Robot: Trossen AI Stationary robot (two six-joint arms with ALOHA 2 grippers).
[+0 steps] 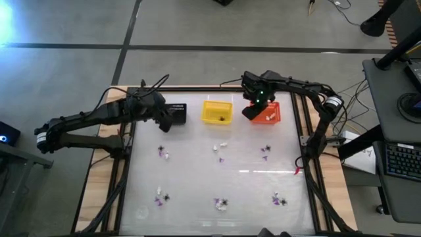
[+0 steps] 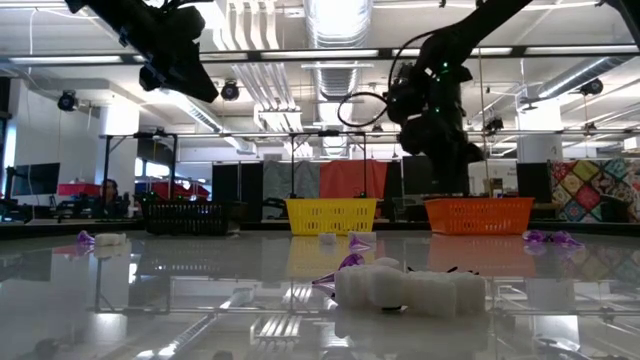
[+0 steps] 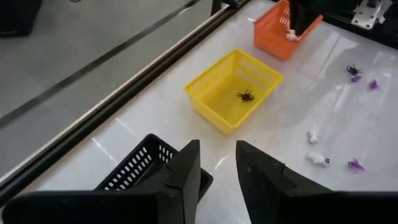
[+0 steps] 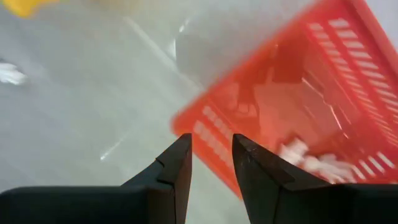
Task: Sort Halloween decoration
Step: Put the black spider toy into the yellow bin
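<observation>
The Halloween decoration is several tiny purple, black and white trinkets (image 1: 221, 204) lying scattered over the table's near half; a white one (image 2: 410, 290) lies close in the low view. A black spider (image 3: 247, 95) lies in the yellow basket (image 1: 217, 112), and white pieces (image 4: 308, 160) lie in the orange basket (image 1: 268, 113). My right gripper (image 4: 211, 155) hangs open and empty over the orange basket's near-left corner. My left gripper (image 3: 216, 163) is open and empty beside the black basket (image 1: 175, 113), raised above the table.
The three baskets stand in a row along the table's far edge: black (image 3: 140, 168), yellow (image 3: 233, 90), orange (image 3: 280, 31). A dark frame rail (image 1: 122, 171) runs along each side of the table. The strip between the baskets and the trinkets is bare.
</observation>
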